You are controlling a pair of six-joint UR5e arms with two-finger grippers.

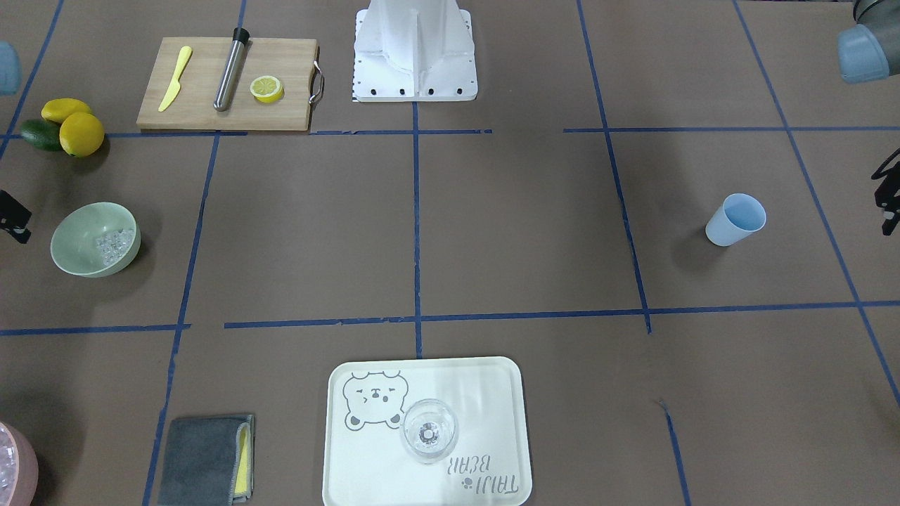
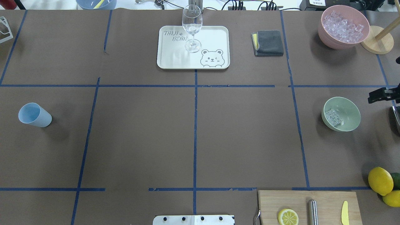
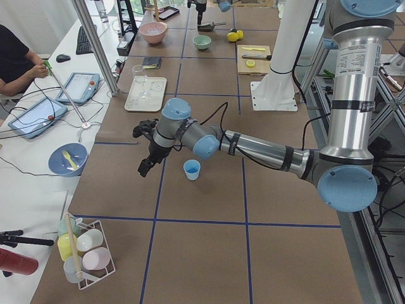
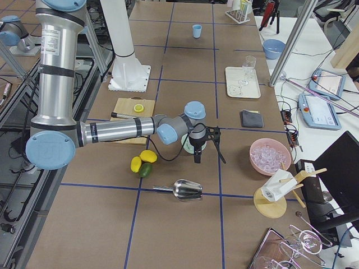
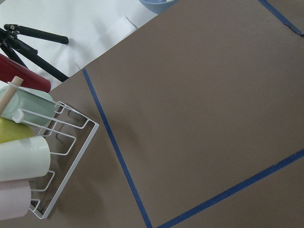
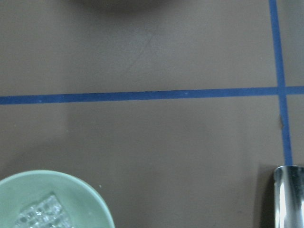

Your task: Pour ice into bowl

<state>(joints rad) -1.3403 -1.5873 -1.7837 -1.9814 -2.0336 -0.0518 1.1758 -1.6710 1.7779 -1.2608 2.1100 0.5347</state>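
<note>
Nearest the robot: white metal base plate (image 2: 193, 219) at the table (image 2: 140, 140) edge. Beside it on the robot's right, a rectangular wooden cutting board (image 2: 328, 200) carrying a yellow lemon half (image 2: 288, 216) cut side up, a brushed steel cylinder (image 2: 312, 212) and a yellow plastic knife (image 2: 344, 217). Just past the board's outer corner, two whole yellow lemons (image 2: 380, 180) and a dark green fruit (image 2: 396, 180), touching. Middle row, robot's left: a light blue plastic cup (image 2: 34, 115), upright. The left end effector (image 3: 145, 168) hovers near the cup, above the table; whether its fingers are apart or together cannot be told. Middle row, robot's right: a round, matte, pale mint-green bowl (image 2: 348, 114) holding the small clear glassy ice cubes (image 2: 333, 117), heaped against one side of it. The right end effector (image 4: 208, 158) is held just beside that bowl, fingers apart and holding nothing. A shiny metal scoop (image 4: 189, 190) lies on the table near it. Far row: a cream rectangular tray (image 2: 175, 59) printed with a bear, a clear stemmed wine glass (image 2: 192, 28) standing on it; a folded grey cloth (image 2: 268, 43); a round pink bowl (image 2: 328, 42) full of more clear cubes; a round wooden stand (image 2: 376, 43) just beside the pink bowl.
</note>
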